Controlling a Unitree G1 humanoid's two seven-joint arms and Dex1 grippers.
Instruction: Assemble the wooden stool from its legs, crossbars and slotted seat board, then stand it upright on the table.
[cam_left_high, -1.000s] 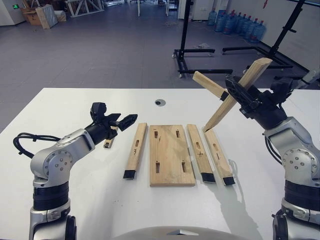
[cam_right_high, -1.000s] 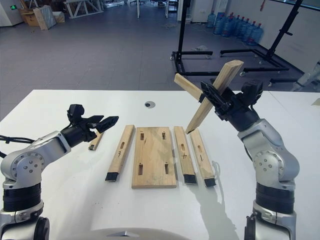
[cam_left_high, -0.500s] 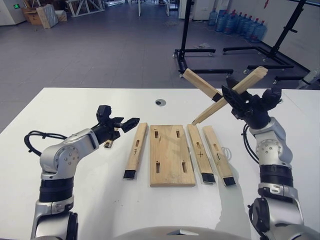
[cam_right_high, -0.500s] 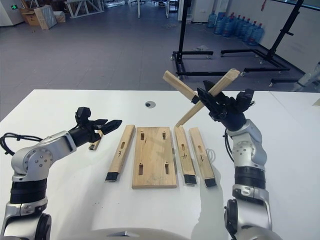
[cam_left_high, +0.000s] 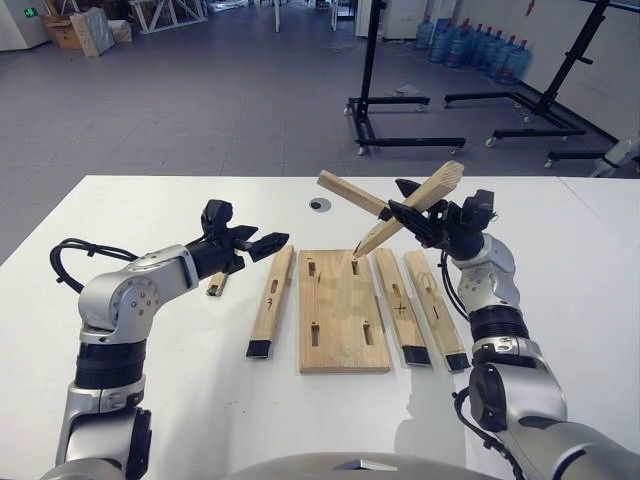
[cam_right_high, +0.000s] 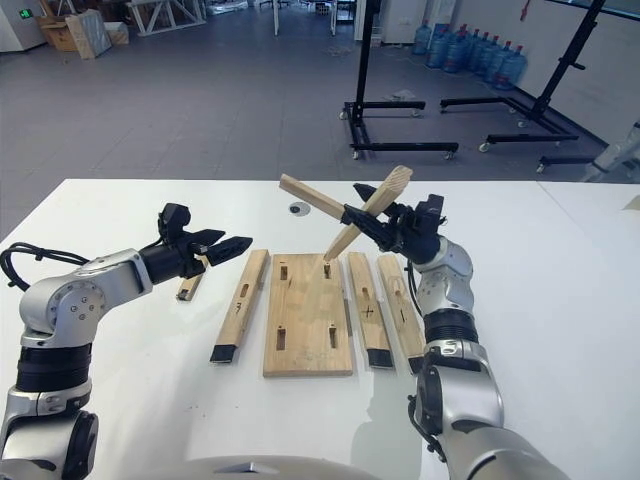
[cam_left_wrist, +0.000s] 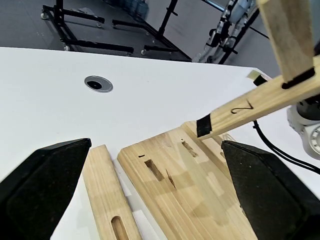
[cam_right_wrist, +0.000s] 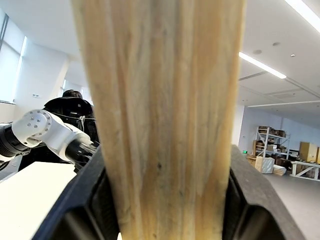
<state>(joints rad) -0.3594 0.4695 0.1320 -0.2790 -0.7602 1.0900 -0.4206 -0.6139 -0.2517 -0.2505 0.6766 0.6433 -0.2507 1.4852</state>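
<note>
The slotted seat board (cam_left_high: 342, 312) lies flat mid-table. One leg (cam_left_high: 272, 298) lies to its left and two legs (cam_left_high: 400, 303) (cam_left_high: 437, 312) to its right. A short crossbar (cam_left_high: 216, 285) rests further left. My right gripper (cam_left_high: 410, 205) is shut on a fourth leg (cam_left_high: 428, 192) that has a crossbar (cam_left_high: 350, 193) joined across it. That leg slants down, its lower tip (cam_left_wrist: 206, 126) at the board's far right slot. My left gripper (cam_left_high: 265, 240) hangs open and empty over the far end of the left leg, wide fingers (cam_left_wrist: 40, 185) apart.
A round grommet hole (cam_left_high: 320, 205) sits in the white table (cam_left_high: 150, 200) behind the board. Black wheeled stands (cam_left_high: 400, 110) are on the floor beyond the far edge. A black cable (cam_left_high: 70, 255) loops beside my left arm.
My right arm has swung the leg-and-crossbar piece left and down, from over the right legs to the board's far right slot. My left gripper has edged right toward the left leg.
</note>
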